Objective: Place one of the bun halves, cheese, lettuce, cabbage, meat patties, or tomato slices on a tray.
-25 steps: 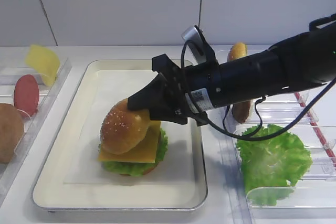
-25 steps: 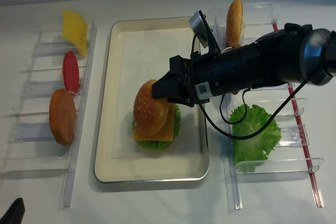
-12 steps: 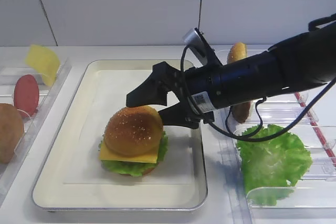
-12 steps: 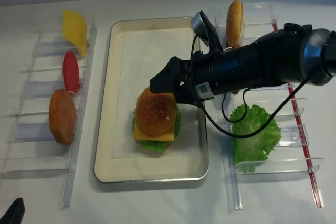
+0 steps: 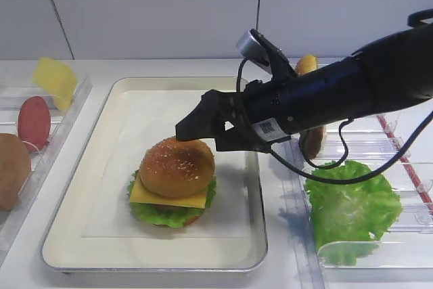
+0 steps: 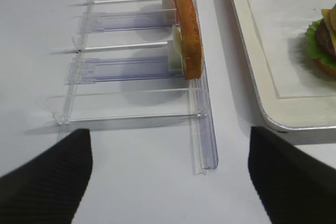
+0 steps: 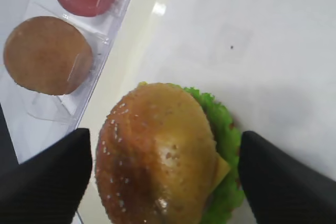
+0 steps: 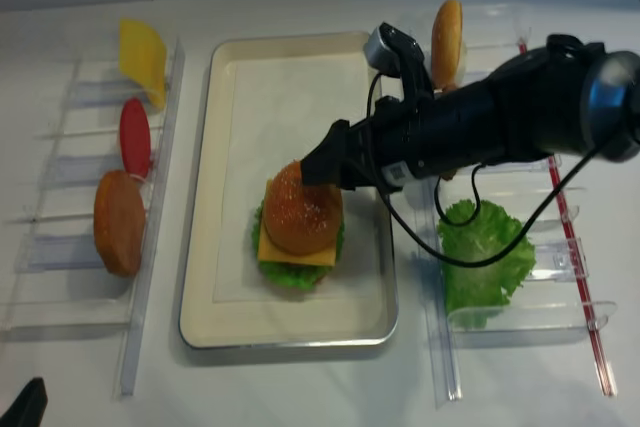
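Crowning yellow square cheese [image 5: 177, 197] and ruffled lettuce [image 5: 162, 214]: glossy seeded bun [image 5: 177, 166].

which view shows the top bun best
The exterior high view: the top bun sits whole, unblocked on the cheese. Realsense has the right hand overlapping it; right wrist crops it; left wrist misses most of it.

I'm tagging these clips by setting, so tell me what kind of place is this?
Most likely a lab tabletop set up as a mock burger-assembly station. A silver tray holds a stacked burger, clear plastic racks on both sides hold spare ingredients such as lettuce, and the surroundings are plain white.
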Robot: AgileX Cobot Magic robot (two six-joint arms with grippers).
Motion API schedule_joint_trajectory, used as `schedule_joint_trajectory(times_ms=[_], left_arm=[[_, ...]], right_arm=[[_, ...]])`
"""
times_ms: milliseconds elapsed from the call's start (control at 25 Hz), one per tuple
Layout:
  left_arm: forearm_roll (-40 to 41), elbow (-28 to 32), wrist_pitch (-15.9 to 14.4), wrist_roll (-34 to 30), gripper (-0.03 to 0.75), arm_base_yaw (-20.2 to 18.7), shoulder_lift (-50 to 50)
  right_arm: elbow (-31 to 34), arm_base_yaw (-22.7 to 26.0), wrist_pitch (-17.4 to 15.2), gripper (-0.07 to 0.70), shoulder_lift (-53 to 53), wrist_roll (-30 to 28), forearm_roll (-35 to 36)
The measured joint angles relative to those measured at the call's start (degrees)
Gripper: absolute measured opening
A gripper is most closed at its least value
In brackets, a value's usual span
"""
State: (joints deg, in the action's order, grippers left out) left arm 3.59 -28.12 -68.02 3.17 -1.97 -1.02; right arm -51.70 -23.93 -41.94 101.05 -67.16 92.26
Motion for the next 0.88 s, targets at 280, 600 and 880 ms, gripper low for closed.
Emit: schedule_joint_trajectory(times_ms=[280, 600, 880], left_arm=[[0.0, 0.0, 0.0, 0.0, 0.582, 0.0, 0.0], [0.0, 0.0, 0.0, 0.0, 0.582, 0.0, 0.0], [-0.02, 0.0, 0.0, 0.0, 0.582, 0.0, 0.0]], right_arm=[[0.0, 0.0, 4.91, 0.579, -6.44, -7.52, -1.64], [0.0, 0.0, 14.42, 0.579, -20.65, -8.44, -21.94], [0.0, 0.0, 13.15, 0.561, -26.11, 15.23, -56.43]])
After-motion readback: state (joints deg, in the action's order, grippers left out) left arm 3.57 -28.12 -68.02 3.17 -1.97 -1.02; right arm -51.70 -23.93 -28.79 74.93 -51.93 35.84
